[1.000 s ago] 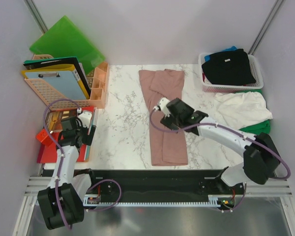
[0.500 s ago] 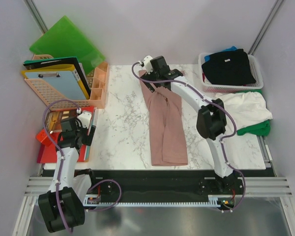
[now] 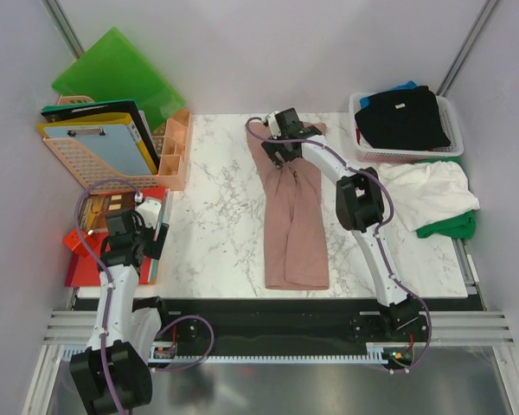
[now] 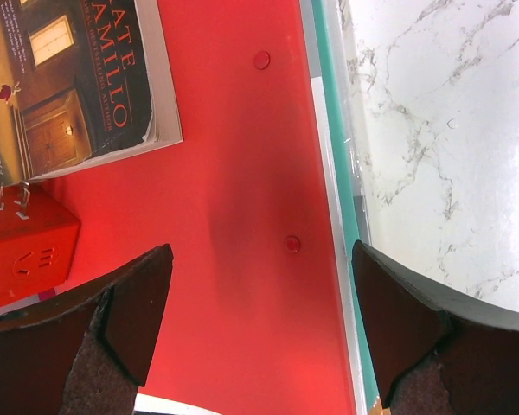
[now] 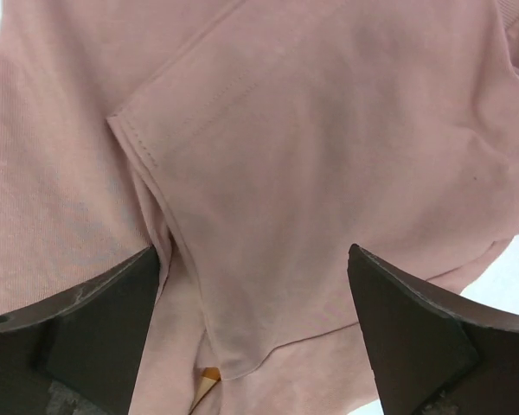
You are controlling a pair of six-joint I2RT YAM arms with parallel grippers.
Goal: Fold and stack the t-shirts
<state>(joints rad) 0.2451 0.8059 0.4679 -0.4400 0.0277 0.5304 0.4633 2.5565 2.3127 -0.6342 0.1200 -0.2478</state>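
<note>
Marbled white tabletop, pale walls all round. Just off the near-left corner, left gripper (image 3: 143, 232) hanging over the red folder (image 4: 233, 173), fingers spread wide, nothing between them. Down the middle, from near edge toward far edge, the pink t-shirt (image 3: 294, 233), folded lengthwise into a long strip. At its far end, right gripper (image 3: 281, 143) low over the cloth, fingers wide apart and gripping nothing; touching the fabric or not, impossible to tell. Along the right edge, white t-shirt (image 3: 424, 190) crumpled, green t-shirt (image 3: 445, 226) peeking out at its near side. In the far-right corner, basket (image 3: 456, 130) topped by a black t-shirt (image 3: 402, 117).

Likely trouble: pinching only the top layer at the tucked-in sleeve and peeling the lengthwise fold open, or dragging the strip askew, loose cloth being prone to slide on smooth stone.

From the right wrist alone: stitched sleeve hem (image 5: 147, 156) lying between the fingers. From the left wrist alone: book (image 4: 69, 78) and red cube (image 4: 26, 255) on the folder. From above alone: full strip and waiting shirts.
</note>
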